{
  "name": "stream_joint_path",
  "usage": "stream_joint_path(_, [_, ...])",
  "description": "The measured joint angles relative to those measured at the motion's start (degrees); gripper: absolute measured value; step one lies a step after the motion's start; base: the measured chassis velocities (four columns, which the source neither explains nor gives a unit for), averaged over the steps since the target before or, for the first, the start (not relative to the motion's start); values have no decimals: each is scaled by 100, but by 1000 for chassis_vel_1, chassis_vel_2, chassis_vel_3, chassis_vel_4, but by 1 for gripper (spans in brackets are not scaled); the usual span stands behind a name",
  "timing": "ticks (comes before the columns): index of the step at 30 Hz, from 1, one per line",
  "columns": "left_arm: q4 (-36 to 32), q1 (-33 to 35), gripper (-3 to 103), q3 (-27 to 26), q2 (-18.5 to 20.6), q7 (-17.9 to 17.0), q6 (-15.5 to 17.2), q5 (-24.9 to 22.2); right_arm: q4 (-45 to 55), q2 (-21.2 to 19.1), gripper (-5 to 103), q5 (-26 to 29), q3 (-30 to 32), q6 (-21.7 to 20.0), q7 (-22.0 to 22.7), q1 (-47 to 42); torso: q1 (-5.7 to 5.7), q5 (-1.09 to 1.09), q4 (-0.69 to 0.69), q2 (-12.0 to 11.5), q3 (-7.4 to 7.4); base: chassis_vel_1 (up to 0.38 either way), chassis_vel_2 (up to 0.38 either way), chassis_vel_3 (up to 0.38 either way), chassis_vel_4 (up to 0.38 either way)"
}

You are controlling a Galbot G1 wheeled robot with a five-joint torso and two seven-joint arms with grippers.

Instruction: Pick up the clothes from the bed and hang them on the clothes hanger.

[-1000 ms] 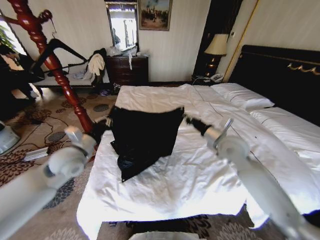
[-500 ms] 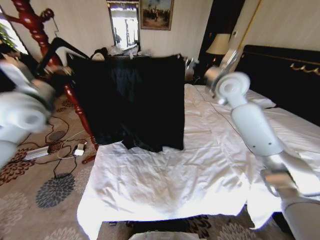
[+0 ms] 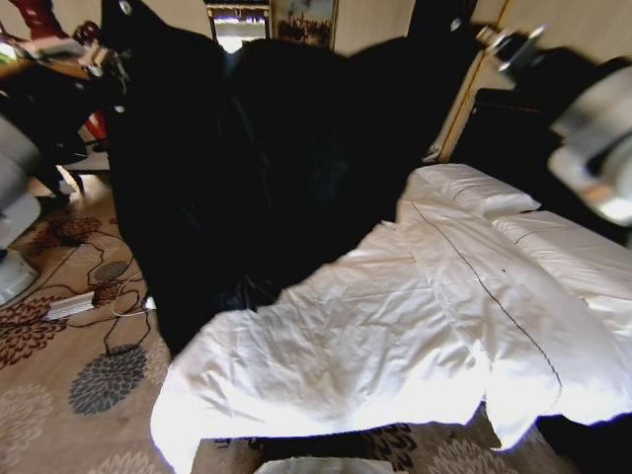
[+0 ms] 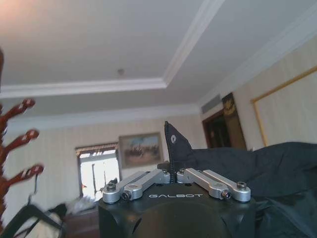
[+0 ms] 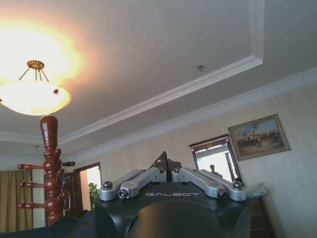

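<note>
Raised higher than half a second ago, the clothes (image 3: 257,168) hang clear of the bed (image 3: 395,326).
Left gripper (image 4: 172,168) and right gripper (image 5: 166,166) each pinch a corner; laying them flat on the bed comes next.

Raised clothes (image 3: 267,168) curtain the front; bed (image 3: 395,336) surface open.

Clothes (image 3: 267,168): black, faint sheen, no pattern; a black pinch of it also sits at the left gripper (image 4: 172,171). Bed (image 3: 395,336): white sheets with a thin dark seam line, white pillows (image 3: 472,188), black headboard (image 3: 518,118). Carpet (image 3: 69,395): beige with dark grey and brown flower medallions. Coat stand (image 5: 49,173): reddish-brown wood. Both grippers, right one (image 5: 167,166) included: silver links on black body, white lettering. Walls: cream, fine vertical stripes. Ceiling (image 5: 148,59): white. Ceiling lamp (image 5: 34,94): warm yellow-white with gold fittings.
</note>
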Motion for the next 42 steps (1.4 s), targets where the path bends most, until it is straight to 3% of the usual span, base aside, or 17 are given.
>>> stream_joint_path(2, [12,142,0,141,-141,-156,89,123,31,26,0,-57,-27,0,5,-70,1,1,-5,-1,2,0,0,0,0])
stream_joint_path(3, [139,338,0,374,-403,-287,188,404,-40,167,0,-244,-188,-4,6,-122,5,2,-6,-1,4,0,0,0,0])
stream_joint_path(6, [278,454,0,588,-600,-311,235,691,-144,287,0,-414,-338,-22,0,-168,7,1,-4,-2,5,0,0,0,0])
stream_joint_path(10, [777,556,0,1514,-1219,-312,342,1627,-488,652,0,-1079,-810,-94,-199,-480,6,0,-4,-2,5,0,0,0,0])
stream_joint_path(16, [1237,546,0,2239,-1724,-346,348,2145,-855,1047,0,-1650,-1382,-106,-302,-624,7,0,-5,-3,5,0,0,0,0])
stream_joint_path(18, [1617,528,0,2703,-2155,-366,331,2500,-1262,1465,0,-2065,-1812,-106,-342,-658,7,0,-3,-3,5,0,0,0,0])
stream_joint_path(21, [1777,520,-1,2850,-2317,-354,367,2604,-1468,1652,0,-2224,-1975,-104,-368,-644,7,1,-3,-3,5,0,0,0,0])
stream_joint_path(25, [2241,468,20,2951,-2548,-180,647,2956,-1967,1910,0,-2489,-2248,-79,-511,-474,5,0,-4,-3,4,0,0,0,0])
stream_joint_path(27, [2287,474,20,2937,-2551,-173,670,2985,-2012,1929,0,-2502,-2264,-75,-520,-456,5,0,-4,-4,4,0,0,0,0])
stream_joint_path(30, [2425,575,36,2845,-2494,-5,739,3126,-2152,1966,0,-2566,-2303,-61,-564,-429,6,0,-3,-4,4,0,0,0,0])
stream_joint_path(32, [2435,590,36,2835,-2485,27,739,3160,-2157,1964,0,-2571,-2303,-59,-567,-437,5,0,-2,-3,4,0,0,0,0])
stream_joint_path(40, [2148,997,75,2595,-2499,50,467,3257,-1948,1692,0,-2704,-2276,-58,-615,-652,4,1,-4,-3,3,0,0,0,0])
stream_joint_path(42, [2081,1083,75,2543,-2497,49,420,3263,-1908,1642,0,-2752,-2270,-57,-629,-689,4,1,-4,-3,3,0,0,0,0])
